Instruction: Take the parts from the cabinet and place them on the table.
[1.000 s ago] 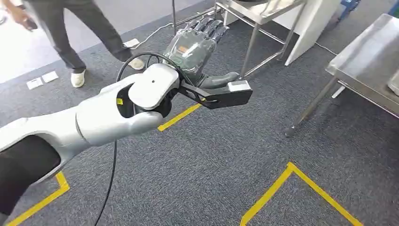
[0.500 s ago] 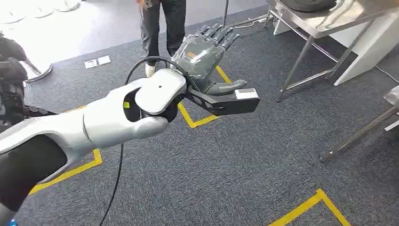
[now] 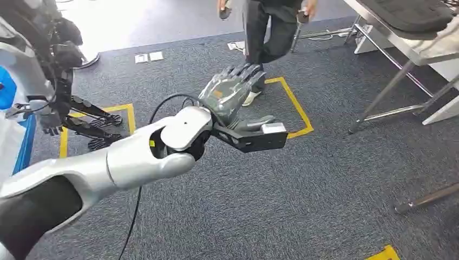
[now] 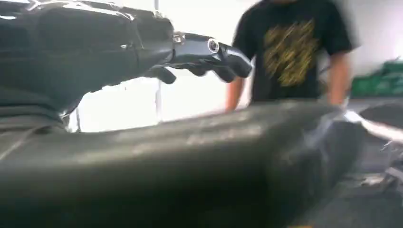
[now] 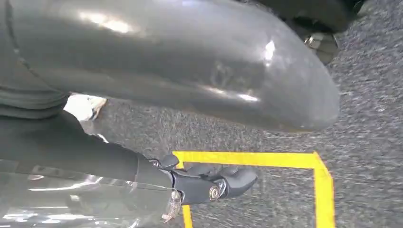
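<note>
Glossy silver arm shell [image 3: 135, 157], clear plastic film over left hand [image 3: 230, 95], rough grey carpet [image 3: 303, 195], metal table legs [image 3: 387, 89]

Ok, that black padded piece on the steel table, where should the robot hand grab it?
Likely the black padded piece by its near long edge, coming from the front of the steel table: it lies flat, that edge close to the rim. Details unclear.

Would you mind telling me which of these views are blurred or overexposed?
Head view: slightly blurred, upper left floor washed out, left hand a bit soft. Left wrist view: person motion-blurred, bright background washed out, near thumb out of focus. Right wrist view: glare on thumb, carpet slightly soft.
</note>
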You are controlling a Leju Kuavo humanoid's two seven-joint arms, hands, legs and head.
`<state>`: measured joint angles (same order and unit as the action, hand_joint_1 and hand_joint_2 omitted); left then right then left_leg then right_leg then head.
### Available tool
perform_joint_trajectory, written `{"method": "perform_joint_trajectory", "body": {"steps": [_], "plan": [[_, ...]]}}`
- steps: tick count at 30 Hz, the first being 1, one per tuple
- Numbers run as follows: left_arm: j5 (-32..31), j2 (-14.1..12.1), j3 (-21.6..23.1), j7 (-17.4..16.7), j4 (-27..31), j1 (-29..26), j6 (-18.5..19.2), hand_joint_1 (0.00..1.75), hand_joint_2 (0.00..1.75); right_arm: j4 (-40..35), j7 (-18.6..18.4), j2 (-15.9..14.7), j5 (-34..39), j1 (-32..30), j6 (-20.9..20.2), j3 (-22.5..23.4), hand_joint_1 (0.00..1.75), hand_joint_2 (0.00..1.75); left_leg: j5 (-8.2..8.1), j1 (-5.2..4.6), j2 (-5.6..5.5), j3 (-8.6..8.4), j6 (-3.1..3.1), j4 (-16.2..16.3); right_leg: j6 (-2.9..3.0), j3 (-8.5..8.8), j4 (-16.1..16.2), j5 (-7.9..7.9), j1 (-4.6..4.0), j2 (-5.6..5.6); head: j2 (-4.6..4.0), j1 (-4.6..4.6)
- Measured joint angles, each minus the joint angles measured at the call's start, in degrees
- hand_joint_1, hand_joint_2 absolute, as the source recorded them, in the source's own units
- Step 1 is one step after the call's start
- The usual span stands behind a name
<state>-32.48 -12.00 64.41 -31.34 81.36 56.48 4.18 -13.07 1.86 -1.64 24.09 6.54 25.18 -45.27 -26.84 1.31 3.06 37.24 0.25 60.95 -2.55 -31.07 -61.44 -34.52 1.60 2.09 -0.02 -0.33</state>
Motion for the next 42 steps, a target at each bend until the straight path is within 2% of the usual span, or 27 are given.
{"method": "perform_joint_trajectory", "body": {"steps": [2, 4, 6, 7, 8, 9, 10, 13, 14, 15, 18, 19, 20, 22, 23, 24, 26, 28, 29, 30, 31, 33, 34, 36, 38, 39, 42], "plan": [[5.6, -0.5, -1.9, 0.4, -2.9, -7.9, -5.0, 0.00, 0.00, 0.0, -0.2, 0.0, 0.1, -0.4, 0.1, 0.0, 0.00, 0.00, 0.25, -0.48, -1.41, 0.15, 0.54, -0.2, 0.59, -3.82, -8.9, -4.42, -0.29, -1.51, 0.00, 1.05], [17.5, -1.0, -6.5, 7.1, -10.5, -18.9, -13.0, 0.00, 0.00, 0.0, -0.9, 0.0, -0.1, -0.6, 0.4, 0.0, 0.00, 0.00, 0.25, -1.14, -2.51, 0.08, 0.69, -0.3, 1.54, -5.88, -12.9, -5.04, -0.92, -1.84, 0.00, 1.36], [32.7, -1.2, -12.2, 11.4, -22.7, -29.8, -17.6, 0.00, 0.00, 0.0, -1.6, 0.1, -0.3, -0.7, 0.9, 0.0, 0.00, 0.00, 0.22, -1.56, -3.32, -0.04, 0.73, -0.3, 3.02, -3.70, -7.1, -0.95, -1.83, -2.63, 0.00, 1.51], [37.7, -0.9, -15.0, 8.7, -27.8, -34.3, -18.2, 0.00, 0.00, 0.0, -1.7, 0.1, -0.4, -0.8, 1.1, 0.0, 0.00, 0.00, 0.16, -1.65, -3.76, -0.21, 0.75, -0.3, 3.74, -1.53, -2.4, 1.61, -2.30, -3.97, 0.00, 1.51], [40.4, -0.7, -17.5, 7.0, -32.0, -38.6, -17.2, 0.00, 0.00, 0.0, -1.7, -0.1, 0.4, -1.2, 1.7, 0.0, 0.00, 0.00, 0.14, -1.55, -4.19, -0.18, 0.73, -0.3, 4.48, 0.30, 2.1, 3.09, -2.54, -7.68, 0.00, 1.38], [40.6, -0.4, -19.3, 6.7, -35.5, -41.9, -15.9, 0.00, 0.00, 0.0, -1.7, -0.4, 1.5, -1.8, 2.1, 0.0, 0.00, 0.00, 0.28, -1.68, -5.00, 0.06, 0.57, -0.4, 4.69, 0.71, 2.6, 2.58, -2.21, -9.61, 0.00, 0.59], [40.8, 0.6, -20.5, 4.8, -38.4, -44.3, -14.4, 0.00, 0.00, 0.0, -1.7, -0.4, 2.1, -2.6, 2.2, 0.0, 0.00, 0.00, 0.60, -1.34, -6.31, 0.30, 0.33, -0.4, 4.64, 0.88, 3.1, 2.94, -2.34, -8.61, 0.00, -0.05], [40.7, 4.5, -24.4, -1.2, -47.0, -49.4, -12.6, 0.00, 0.00, 0.4, -2.3, -0.9, 2.8, -2.6, 2.3, 0.0, 0.00, 0.00, 1.85, -0.92, -10.13, 0.38, -0.72, -1.6, 5.30, 2.22, 5.0, 3.51, -2.61, -4.92, 0.00, 0.48], [40.5, 5.2, -25.3, -1.7, -48.8, -50.5, -12.0, 0.00, 0.00, 0.4, -2.2, -1.0, 2.9, -2.0, 2.3, 0.0, 0.00, 0.00, 1.37, -1.19, -6.67, 0.63, -0.40, -0.9, 4.76, 3.11, 6.6, 4.43, -2.37, -3.71, 0.00, 0.55], [39.8, 5.5, -26.1, -1.5, -50.4, -51.1, -11.2, 0.00, 0.00, 0.4, -2.2, -1.1, 2.8, -1.6, 2.4, 0.0, 0.00, 0.00, -0.11, -1.35, -3.32, 1.27, -0.76, 0.4, 4.85, 3.61, 7.5, 4.78, -2.47, -3.07, 0.00, 0.17], [35.5, 7.3, -27.4, 3.8, -55.1, -51.5, -11.4, 0.00, 0.00, 0.5, -2.1, -1.3, 2.3, -1.6, 2.3, 0.1, 0.00, 0.00, -6.10, -0.50, -2.92, 6.58, -1.93, 11.9, 4.75, 3.51, 7.5, 4.82, -2.21, 0.44, 0.00, -0.55], [34.9, 7.8, -27.4, 4.9, -56.2, -51.9, -11.9, 0.00, 0.00, 0.5, -2.1, -1.3, 2.1, -1.5, 2.3, 0.0, 0.00, 0.00, -6.38, -0.13, -2.93, 7.09, -2.38, 13.6, 4.59, 3.43, 7.5, 4.75, -2.06, 1.45, 0.00, -0.59], [34.3, 8.3, -27.5, 6.1, -57.4, -52.2, -12.6, 0.00, 0.00, 0.5, -2.1, -1.3, 2.0, -1.4, 2.3, 0.0, 0.00, 0.00, -5.44, 0.24, -2.81, 6.21, -2.85, 12.6, 4.29, 3.43, 7.4, 4.64, -1.85, 2.29, 0.00, -0.63], [32.8, 9.0, -27.5, 10.0, -58.9, -52.8, -15.0, 0.00, 0.00, 0.4, -1.7, -1.3, 1.7, -1.2, 2.3, 0.0, 0.00, 0.00, -1.72, 0.83, -1.03, 0.71, -3.77, 4.4, 3.31, 3.38, 6.6, 4.11, -1.22, 3.72, 0.00, -0.94], [32.3, 9.3, -27.5, 12.3, -59.3, -52.7, -16.0, 0.00, 0.00, 0.4, -1.5, -1.3, 1.7, -1.1, 2.3, 0.0, 0.00, 0.00, -0.87, 1.14, 1.67, -2.61, -4.33, -0.5, 2.61, 3.39, 5.7, 3.63, -1.05, 4.37, 0.00, -1.18], [32.1, 10.0, -27.5, 13.8, -59.7, -52.5, -16.6, 0.00, 0.00, 0.5, -1.5, -1.7, 1.7, -0.8, 2.3, 0.0, 0.00, 0.00, -2.22, 0.74, 5.15, -2.50, -3.60, -0.2, 1.93, 3.17, 5.2, 3.08, -1.53, 4.66, 0.00, -1.75], [32.0, 10.3, -27.5, 14.6, -60.9, -51.9, -16.8, 0.00, 0.00, 0.4, -1.4, -1.9, 1.6, -0.2, 2.3, 0.0, 0.00, 0.00, -2.10, 0.59, 3.74, -2.27, -1.71, -0.2, 1.26, 3.64, 4.7, 2.47, -1.26, 5.58, 0.00, -0.72], [31.9, 10.4, -27.5, 14.2, -61.9, -51.3, -16.5, 0.00, 0.00, 0.3, -1.4, -1.7, 1.5, 0.3, 2.1, 0.0, 0.00, 0.00, -1.87, 0.26, 2.18, -1.97, -0.83, -0.2, 0.76, 4.17, 4.9, 2.52, -0.94, 7.01, 0.00, -0.63], [31.9, 10.5, -27.5, 13.7, -62.3, -51.0, -16.2, 0.00, 0.00, 0.3, -1.6, -1.7, 1.4, 0.5, 2.0, 0.0, 0.00, 0.00, -1.54, 0.41, 0.96, -1.74, -0.30, -0.4, 0.17, 4.11, 4.6, 1.77, -0.52, 5.21, 0.00, -0.62], [32.0, 10.5, -27.5, 12.9, -62.5, -50.8, -15.9, 0.00, 0.00, 0.3, -1.7, -1.7, 1.4, 0.5, 1.9, -0.1, 0.00, 0.00, -1.31, 0.35, -0.03, -1.54, 0.07, -0.4, 0.15, 3.53, 2.8, -0.29, -0.35, 1.34, 0.00, -0.20], [32.2, 10.6, -27.5, 12.2, -62.8, -50.6, -15.5, 0.00, 0.00, 0.3, -1.8, -1.7, 1.4, 0.4, 1.9, -0.1, 0.00, 0.00, -1.12, 0.23, -1.12, -1.33, 0.37, -0.4, 0.31, 2.12, -0.8, -2.79, -0.44, -0.52, 0.00, 0.18], [32.4, 11.0, -27.5, 11.3, -63.5, -50.7, -14.7, 0.00, 0.00, 0.3, -2.1, -1.6, 1.6, 0.4, 1.9, -0.1, 0.00, 0.00, -0.78, -0.35, -3.38, -0.92, 0.91, -0.4, 0.74, -1.86, -10.1, -7.18, -0.61, -1.66, 0.00, 0.77], [32.6, 11.1, -27.5, 10.8, -63.8, -51.0, -14.4, 0.00, 0.00, 0.3, -2.2, -1.6, 1.6, 0.4, 1.9, -0.2, 0.00, 0.00, -0.66, -0.64, -4.46, -0.82, 1.09, -0.4, 1.15, -3.28, -12.9, -7.73, -0.75, -1.82, 0.00, 0.98], [33.3, 11.3, -27.5, 9.4, -64.5, -51.7, -13.7, 0.00, 0.00, 0.3, -2.2, -1.5, 1.7, 0.6, 1.9, -0.2, 0.00, 0.00, -0.47, -1.02, -6.66, -0.82, 1.34, -0.4, 2.24, -2.58, -10.3, -4.32, -1.36, -2.29, 0.00, 1.03], [33.6, 11.6, -27.5, 8.0, -65.1, -51.8, -12.9, 0.00, 0.00, 0.3, -2.2, -1.6, 1.8, 0.7, 2.0, -0.2, 0.00, 0.00, -0.19, -1.02, -8.58, -0.93, 1.28, -0.4, 3.31, 1.35, -0.6, 1.46, -2.10, -4.14, 0.00, 1.05], [33.8, 11.9, -27.5, 7.4, -65.2, -51.8, -12.6, 0.00, 0.00, 0.3, -2.2, -1.7, 1.9, 0.6, 2.1, -0.2, 0.00, 0.00, 0.05, -0.87, -9.26, -0.77, 1.18, -0.5, 3.73, 2.64, 2.8, 2.17, -2.21, -7.02, 0.00, 1.14], [34.0, 12.3, -27.5, 6.5, -65.6, -52.0, -12.2, 0.00, 0.00, 0.3, -2.2, -1.7, 2.1, 0.9, 2.2, -0.2, 0.00, 0.00, 0.86, -0.40, -11.33, -0.16, -0.01, -0.7, 4.12, 2.80, 3.9, 2.28, -2.54, -6.57, 0.00, 1.22]]}}
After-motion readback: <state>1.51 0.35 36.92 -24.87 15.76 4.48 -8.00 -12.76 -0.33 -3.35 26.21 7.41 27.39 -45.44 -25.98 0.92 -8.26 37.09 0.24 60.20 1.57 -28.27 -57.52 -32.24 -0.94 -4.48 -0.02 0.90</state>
